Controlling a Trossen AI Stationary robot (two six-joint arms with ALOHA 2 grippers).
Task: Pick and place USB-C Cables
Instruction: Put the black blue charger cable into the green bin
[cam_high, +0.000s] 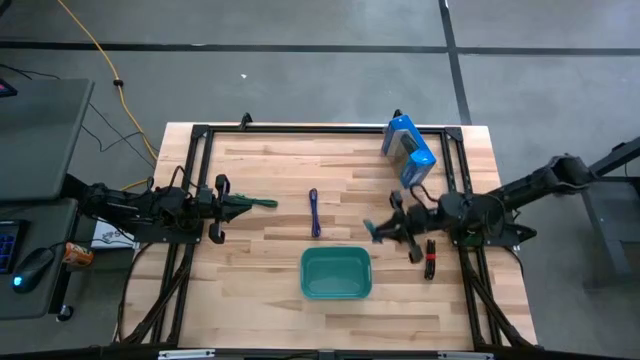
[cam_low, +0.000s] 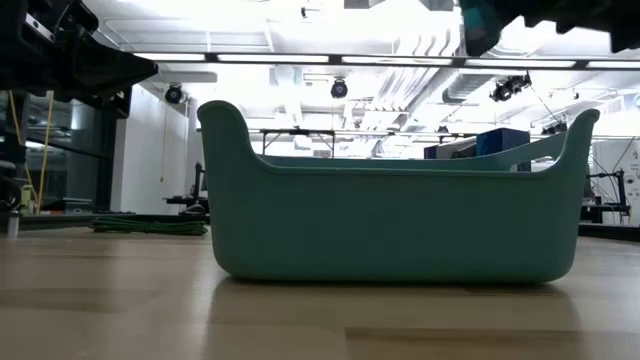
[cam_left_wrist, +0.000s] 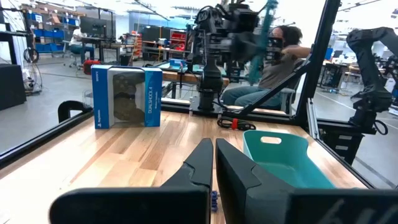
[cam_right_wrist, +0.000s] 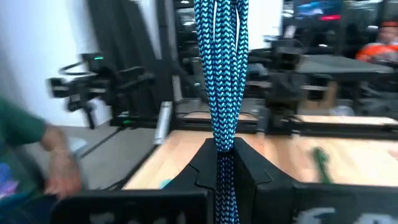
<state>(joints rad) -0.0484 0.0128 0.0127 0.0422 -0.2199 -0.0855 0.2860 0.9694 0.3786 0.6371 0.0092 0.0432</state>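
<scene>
My right gripper (cam_high: 384, 231) hangs above the table right of centre, over the far right corner of the teal tub (cam_high: 336, 273), shut on the teal cable (cam_right_wrist: 221, 74). The green cable (cam_high: 265, 203) lies on the wood just under and ahead of my left gripper (cam_high: 243, 204), which is shut (cam_left_wrist: 213, 157) and raised off the table. In the table's middle the purple-blue cable (cam_high: 314, 213) lies flat. On the table below my right arm is the red-and-black cable (cam_high: 430, 259). My right gripper pinches the teal braided cable between its two fingers, on the bundle's doubled strands (cam_right_wrist: 219, 138). The fingers come roughly level from the table's right. The bundle sticks out past the fingertips and is lifted clear of the table (cam_left_wrist: 268, 28).
A blue box (cam_high: 408, 151) stands near the table's far right corner. The tub (cam_low: 400, 220) sits near the near edge, centre. A black frame (cam_high: 300, 129) runs round the tabletop. In the left wrist view a person (cam_left_wrist: 283, 56) sits beyond the table's right side.
</scene>
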